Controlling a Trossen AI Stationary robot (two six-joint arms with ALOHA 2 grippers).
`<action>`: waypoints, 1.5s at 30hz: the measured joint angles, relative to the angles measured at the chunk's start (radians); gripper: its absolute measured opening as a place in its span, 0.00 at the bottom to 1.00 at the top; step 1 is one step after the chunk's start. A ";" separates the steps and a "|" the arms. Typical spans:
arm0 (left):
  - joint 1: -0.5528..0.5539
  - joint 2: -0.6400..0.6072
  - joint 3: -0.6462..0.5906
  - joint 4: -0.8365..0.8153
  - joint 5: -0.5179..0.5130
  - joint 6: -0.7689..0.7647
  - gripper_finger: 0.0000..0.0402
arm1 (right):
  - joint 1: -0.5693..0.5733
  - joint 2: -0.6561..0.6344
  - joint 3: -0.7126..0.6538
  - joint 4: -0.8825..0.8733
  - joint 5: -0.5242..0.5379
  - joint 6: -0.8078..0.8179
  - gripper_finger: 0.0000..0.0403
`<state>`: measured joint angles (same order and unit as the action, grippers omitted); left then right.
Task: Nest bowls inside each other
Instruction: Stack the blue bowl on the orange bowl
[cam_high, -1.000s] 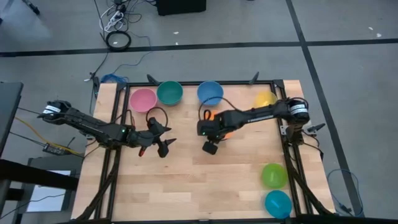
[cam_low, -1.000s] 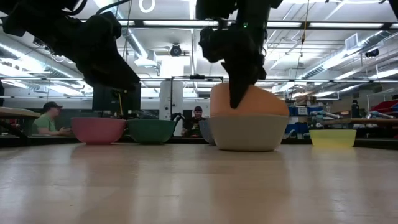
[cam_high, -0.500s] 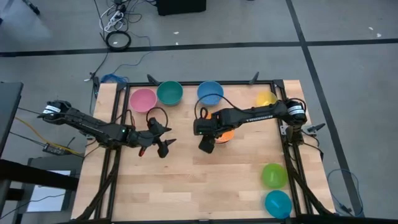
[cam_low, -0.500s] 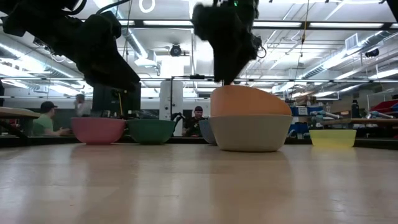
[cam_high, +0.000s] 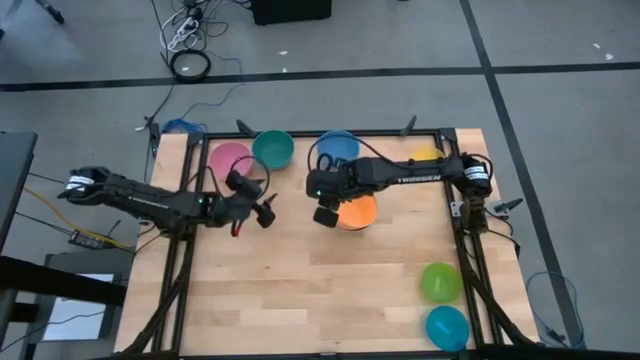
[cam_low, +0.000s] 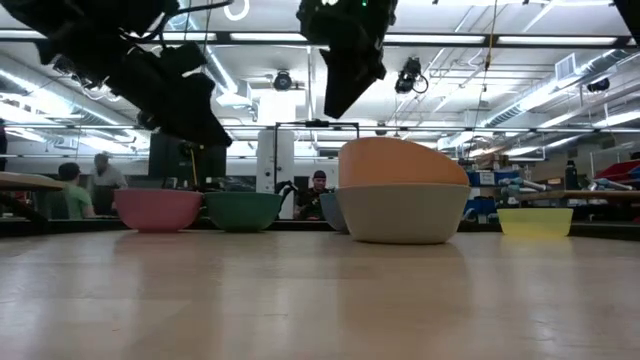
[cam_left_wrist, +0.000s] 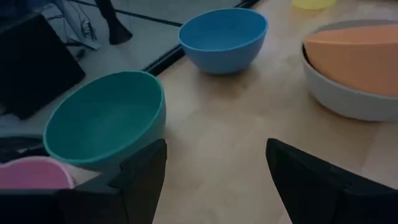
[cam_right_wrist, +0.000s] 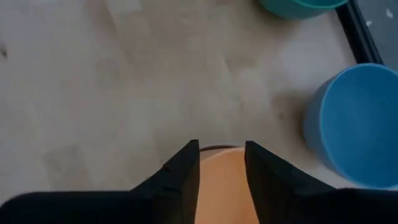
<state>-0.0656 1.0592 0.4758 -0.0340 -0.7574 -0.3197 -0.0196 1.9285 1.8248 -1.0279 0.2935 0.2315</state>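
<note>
An orange bowl (cam_low: 400, 160) sits tilted inside a grey-white bowl (cam_low: 400, 215) at mid table. My right gripper (cam_low: 335, 105) hangs above their left side, open and holding nothing; in its wrist view the orange bowl (cam_right_wrist: 221, 186) shows through the narrow gap between the fingers. My left gripper (cam_high: 268, 212) is open and off the table, left of the pair and facing the blue bowl. Pink (cam_high: 230, 158), teal (cam_high: 272, 148) and blue (cam_high: 338, 148) bowls stand along the far edge. The yellow bowl (cam_high: 425, 155) is partly hidden by my right arm.
A lime green bowl (cam_high: 441, 282) and a cyan bowl (cam_high: 447, 327) stand at the near right corner. A black frame (cam_high: 300, 133) borders the table. Bare wood (cam_high: 300, 290) lies at the near middle and left. People sit in the room beyond the far edge.
My right gripper has risen off the orange bowl and drawn a little toward the far edge, leaving that bowl tilted in the grey-white one. My left gripper has swung toward the far edge, turning to face the blue bowl.
</note>
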 joint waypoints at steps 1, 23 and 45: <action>0.014 0.000 0.011 -0.008 0.022 0.008 0.71 | -0.016 0.000 0.000 0.000 -0.002 -0.016 0.28; 0.197 -0.013 0.474 -0.635 0.134 0.160 0.71 | -0.374 0.000 -0.118 -0.014 -0.282 -0.128 0.41; 0.211 -0.102 0.480 -0.612 0.160 0.181 0.71 | -0.449 0.000 -0.194 0.051 -0.309 -0.198 0.41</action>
<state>0.1452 0.9575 0.9562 -0.6462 -0.5975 -0.1382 -0.4689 1.9285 1.6306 -0.9764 -0.0157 0.0331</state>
